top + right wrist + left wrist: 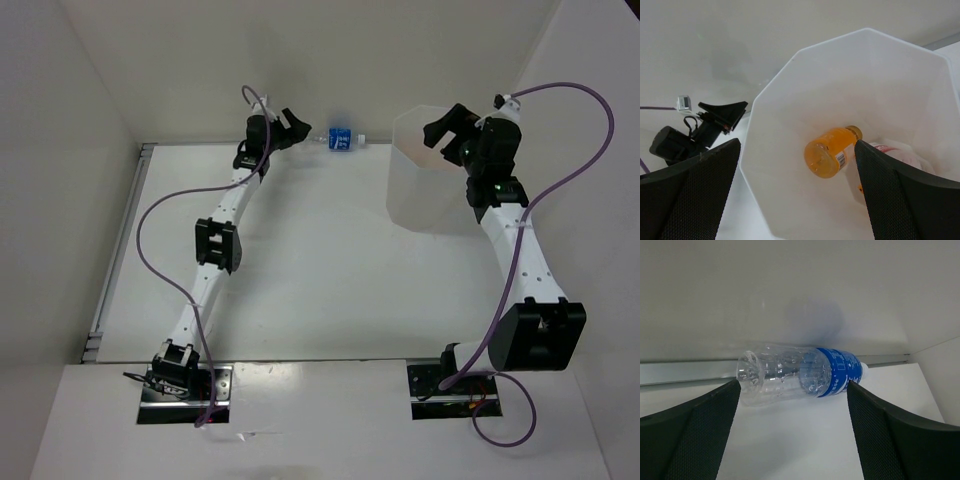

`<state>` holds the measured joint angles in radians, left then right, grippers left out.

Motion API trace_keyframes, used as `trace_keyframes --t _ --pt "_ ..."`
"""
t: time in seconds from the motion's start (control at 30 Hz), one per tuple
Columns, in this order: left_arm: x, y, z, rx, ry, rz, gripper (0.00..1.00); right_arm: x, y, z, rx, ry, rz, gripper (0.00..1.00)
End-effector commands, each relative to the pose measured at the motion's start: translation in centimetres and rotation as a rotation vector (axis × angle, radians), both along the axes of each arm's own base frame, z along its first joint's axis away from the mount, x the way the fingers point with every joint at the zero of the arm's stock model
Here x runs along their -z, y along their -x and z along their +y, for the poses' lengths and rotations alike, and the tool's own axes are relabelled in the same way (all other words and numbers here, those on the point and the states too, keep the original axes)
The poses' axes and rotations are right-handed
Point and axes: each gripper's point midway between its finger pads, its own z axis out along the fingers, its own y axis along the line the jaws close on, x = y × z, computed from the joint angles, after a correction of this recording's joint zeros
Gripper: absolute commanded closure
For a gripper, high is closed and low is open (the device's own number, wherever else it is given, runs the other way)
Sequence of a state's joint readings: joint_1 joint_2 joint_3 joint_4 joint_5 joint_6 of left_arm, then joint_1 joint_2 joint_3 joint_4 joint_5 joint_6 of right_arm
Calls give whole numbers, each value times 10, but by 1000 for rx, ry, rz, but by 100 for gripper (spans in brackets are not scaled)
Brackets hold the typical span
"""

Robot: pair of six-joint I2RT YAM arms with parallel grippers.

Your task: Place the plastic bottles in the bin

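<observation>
Fingers of my left gripper (pixel 792 385) stand spread and empty just short of the blue-label clear bottle (pixel 800 374) lying on its side by the back wall (pixel 790 280), while my right gripper (pixel 796 145), likewise spread, hangs over the bin (pixel 865 75) with an orange bottle (pixel 827 152) inside.

A robot lab test cell: a white table (pixel 330 290) boxed in by plain white walls (pixel 70 130) at its left, far and right edges, two arms (pixel 215 245) bolted to its near edge, purple cables (pixel 138 240) looping free, and a metal rail (pixel 112 262) along its left edge.
</observation>
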<state>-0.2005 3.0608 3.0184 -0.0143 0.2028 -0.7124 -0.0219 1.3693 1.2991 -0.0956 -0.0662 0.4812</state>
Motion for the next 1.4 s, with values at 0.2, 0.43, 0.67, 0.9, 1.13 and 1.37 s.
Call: trace_keyframes --t 0.2,0.43,0.67,0.9,1.13,1.37 --pt "30 -3 -20 -13 75 -14 16 -20 2 -2 23 -11 -85 0" --pt "31 -5 -21 -34 163 1 20 -25 10 -6 48 -17 -99 0" --pt "14 -10 -23 -100 216 -42 43 -36 24 -11 81 -25 -135 0" --pt "10 -6 -39 -88 147 -83 59 -45 31 -21 141 -30 -165 0" --pt "11 -3 -40 -79 141 -59 57 -46 42 -26 175 -46 -170 0" --pt "11 -2 -42 -65 150 -54 67 -48 50 -34 230 -70 -188 0"
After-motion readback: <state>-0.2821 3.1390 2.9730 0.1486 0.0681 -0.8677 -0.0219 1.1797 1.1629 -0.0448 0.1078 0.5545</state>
